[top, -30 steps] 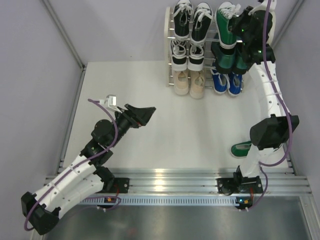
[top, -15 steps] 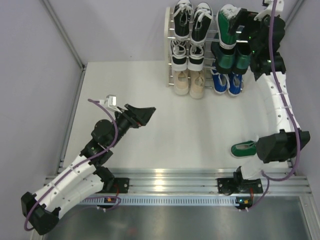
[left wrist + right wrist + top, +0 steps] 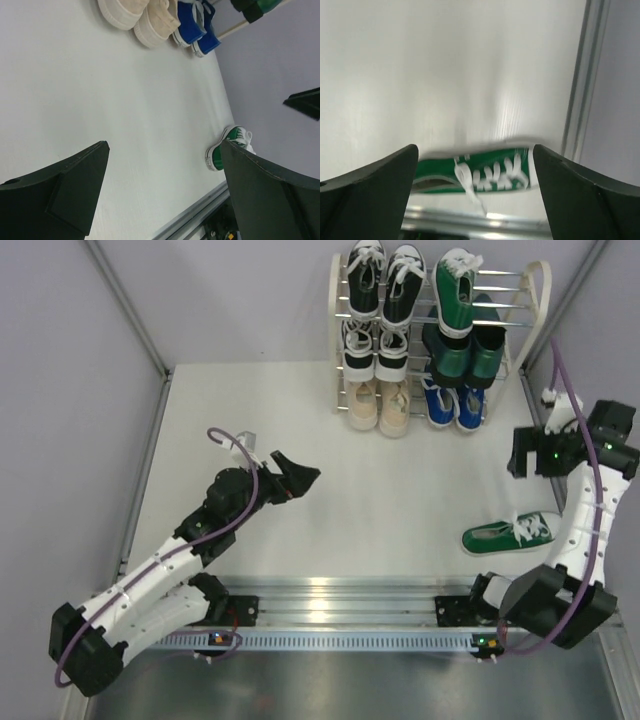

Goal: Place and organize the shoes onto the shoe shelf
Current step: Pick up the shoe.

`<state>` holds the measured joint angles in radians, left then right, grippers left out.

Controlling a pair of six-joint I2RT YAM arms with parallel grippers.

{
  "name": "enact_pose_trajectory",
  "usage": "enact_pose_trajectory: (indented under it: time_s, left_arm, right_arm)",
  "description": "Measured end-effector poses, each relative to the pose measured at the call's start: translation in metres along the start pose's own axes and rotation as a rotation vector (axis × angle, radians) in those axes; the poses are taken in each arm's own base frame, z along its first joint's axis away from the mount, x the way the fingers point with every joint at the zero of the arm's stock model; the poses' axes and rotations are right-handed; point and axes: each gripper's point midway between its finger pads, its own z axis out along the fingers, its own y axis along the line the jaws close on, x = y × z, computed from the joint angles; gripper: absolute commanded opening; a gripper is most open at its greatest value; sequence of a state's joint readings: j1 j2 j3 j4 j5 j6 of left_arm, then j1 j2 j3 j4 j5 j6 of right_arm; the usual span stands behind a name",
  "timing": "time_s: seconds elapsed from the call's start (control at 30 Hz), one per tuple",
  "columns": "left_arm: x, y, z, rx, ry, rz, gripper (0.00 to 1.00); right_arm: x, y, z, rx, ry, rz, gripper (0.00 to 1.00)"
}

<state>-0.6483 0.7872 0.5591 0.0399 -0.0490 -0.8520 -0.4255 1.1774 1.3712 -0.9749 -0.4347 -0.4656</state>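
The right gripper (image 3: pixel 475 150) has its jaws spread wide with nothing between them. It hangs above the bench (image 3: pixel 400 490) near the right edge. The loose green sneaker (image 3: pixel 510 533) lies on its side below the gripper and nearer the front right corner, untouched, toe toward the right.

The left gripper (image 3: pixel 164 145) is likewise wide apart and empty. It is over the left half of the bench and well apart from every shoe.

The shoe shelf (image 3: pixel 540 280) stands at the far edge, toward the far right corner. Its top tier carries a black-and-white pair (image 3: pixel 385 285) and a single green sneaker (image 3: pixel 455 285). Below are another black-and-white pair (image 3: pixel 375 348) and dark green dress shoes (image 3: pixel 460 352). Lowest are beige lace-ups (image 3: pixel 380 405) and blue sneakers (image 3: pixel 455 405).
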Motion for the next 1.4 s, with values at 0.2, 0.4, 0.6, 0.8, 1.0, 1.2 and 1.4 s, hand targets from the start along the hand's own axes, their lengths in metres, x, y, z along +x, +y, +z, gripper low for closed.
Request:
enact_pose_trajectory:
  time_s: [0.2,0.4,0.6,0.8,1.0,1.2,1.4]
  left_arm:
    - [0.028,0.008,0.010,-0.005,0.124,0.009,0.98]
    - [0.042,0.010,0.015,0.009,0.190,0.009,0.98]
    - [0.052,0.010,0.020,0.022,0.234,0.002,0.98]
    - [0.051,0.000,0.022,0.064,0.232,-0.018,0.98]
    - [0.052,-0.008,0.022,0.114,0.232,-0.048,0.98]
    - [0.066,-0.010,0.033,0.140,0.283,-0.094,0.98]
    - [0.102,-0.009,0.055,0.145,0.417,-0.119,0.98]
  right_arm:
    - [0.185,-0.003,-0.001,0.103,0.541,0.242,0.97]
    - [0.236,0.009,-0.004,0.120,0.682,0.266,0.98]
    - [0.258,-0.003,0.021,0.093,0.782,0.284,0.97]
    - [0.259,-0.012,0.044,0.043,0.804,0.308,0.34]
    - [0.259,-0.015,0.051,0.003,0.800,0.319,0.00]
    - [0.206,-0.004,0.052,-0.126,0.509,0.144,0.00]
    - [0.126,0.037,0.044,-0.312,0.168,-0.179,0.00]
